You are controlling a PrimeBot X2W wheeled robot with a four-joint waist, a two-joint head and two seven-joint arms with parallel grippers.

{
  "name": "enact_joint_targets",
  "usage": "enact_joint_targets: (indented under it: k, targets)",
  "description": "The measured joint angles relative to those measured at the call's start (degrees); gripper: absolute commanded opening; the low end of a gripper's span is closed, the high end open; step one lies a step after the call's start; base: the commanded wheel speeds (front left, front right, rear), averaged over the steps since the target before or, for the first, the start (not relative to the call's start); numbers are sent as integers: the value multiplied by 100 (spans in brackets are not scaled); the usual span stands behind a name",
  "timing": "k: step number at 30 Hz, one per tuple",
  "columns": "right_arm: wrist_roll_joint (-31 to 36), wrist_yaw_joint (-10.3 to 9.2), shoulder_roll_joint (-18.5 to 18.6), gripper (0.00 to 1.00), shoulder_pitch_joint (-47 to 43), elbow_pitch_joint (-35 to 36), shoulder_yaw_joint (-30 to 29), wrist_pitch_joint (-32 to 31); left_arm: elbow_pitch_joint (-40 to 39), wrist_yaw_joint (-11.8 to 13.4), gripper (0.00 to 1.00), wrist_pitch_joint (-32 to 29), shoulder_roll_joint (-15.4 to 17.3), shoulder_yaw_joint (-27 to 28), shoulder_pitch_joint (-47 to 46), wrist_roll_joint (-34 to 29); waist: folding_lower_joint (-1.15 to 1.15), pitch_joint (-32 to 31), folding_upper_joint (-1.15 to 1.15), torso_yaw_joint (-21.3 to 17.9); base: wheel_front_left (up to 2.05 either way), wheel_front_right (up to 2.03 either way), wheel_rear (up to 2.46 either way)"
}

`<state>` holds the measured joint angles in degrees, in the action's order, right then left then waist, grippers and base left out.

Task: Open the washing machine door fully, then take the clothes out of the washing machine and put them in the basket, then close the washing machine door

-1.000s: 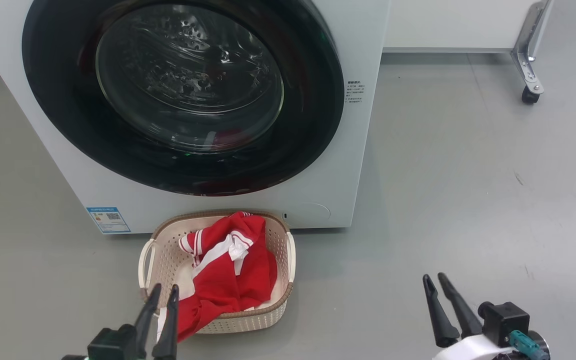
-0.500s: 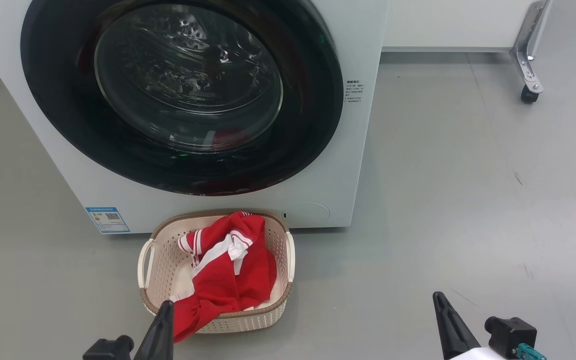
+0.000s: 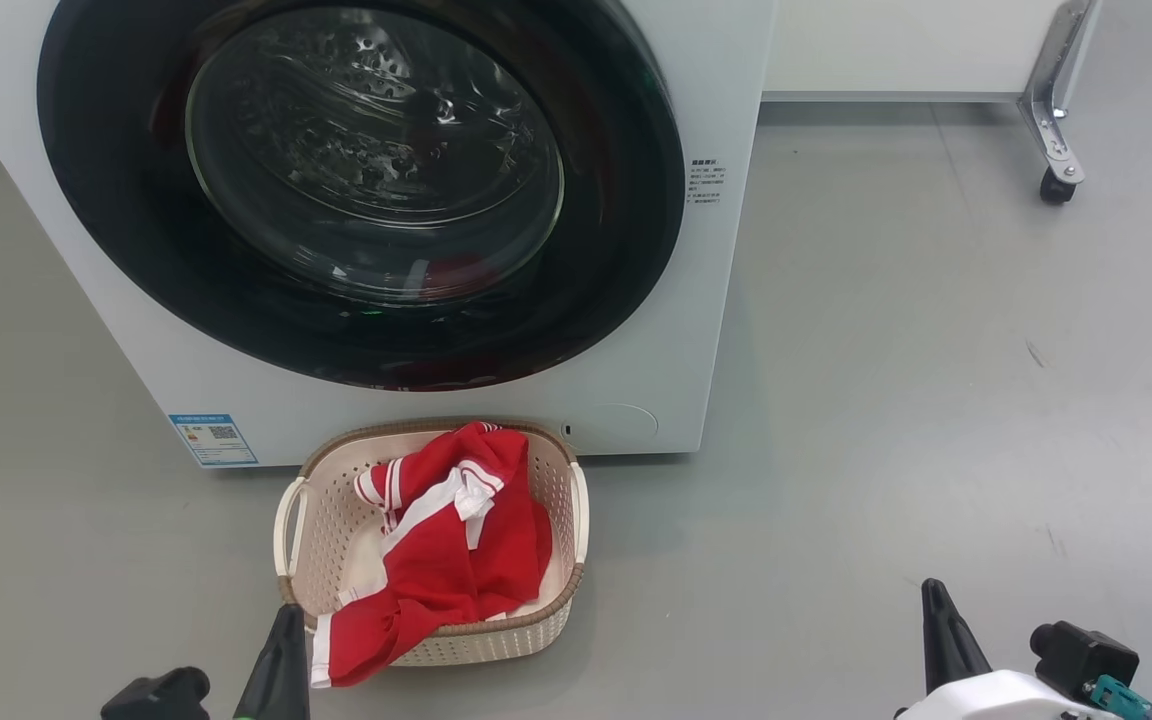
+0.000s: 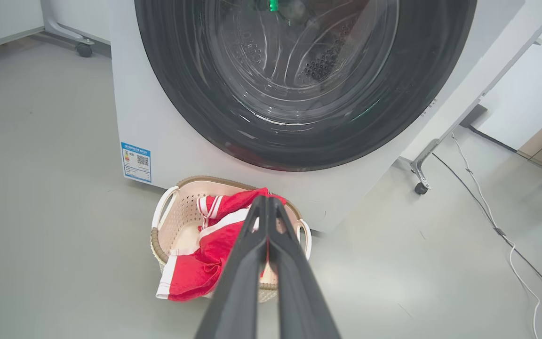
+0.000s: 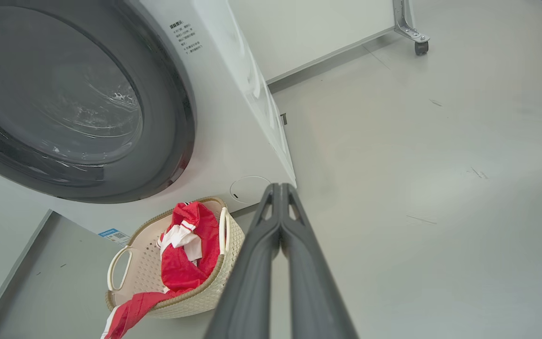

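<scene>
- The left gripper [image 3: 284, 628], at 7 o'clock, was pinched closed and empty, right beside the hanging red cloth.
- The right gripper [image 3: 934, 602], at 5 o'clock, was closed and empty.
- The clothes [image 3: 446, 560] lay in the basket [image 3: 356, 438] at 6 o'clock.
- The washing machine door [image 3: 621, 250], at 11 o'clock, looked closed on the washing machine [image 3: 701, 350]. The job looked done, so the arms should go slowly and not snag the cloth.

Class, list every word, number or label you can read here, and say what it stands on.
Blue label, low on the front of the washing machine: print and square code too small to read.
Dark printed lines right of the washing machine door: too blurred to read.
</scene>
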<state>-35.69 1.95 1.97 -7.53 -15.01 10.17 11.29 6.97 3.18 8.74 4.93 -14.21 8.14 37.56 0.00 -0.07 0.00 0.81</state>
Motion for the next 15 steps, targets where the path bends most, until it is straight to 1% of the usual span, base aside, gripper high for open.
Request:
enact_joint_targets:
  k: [6,15]
  targets:
    - [-456,42,36,0,24,21,-92,-118,16,-53,0,-110,2,118,-24,434,0,4,0,-6,0,0,0]
    - [-1156,52,87,0,141,45,-237,-267,91,-152,0,-221,5,279,-154,1114,0,8,0,-15,0,0,0]
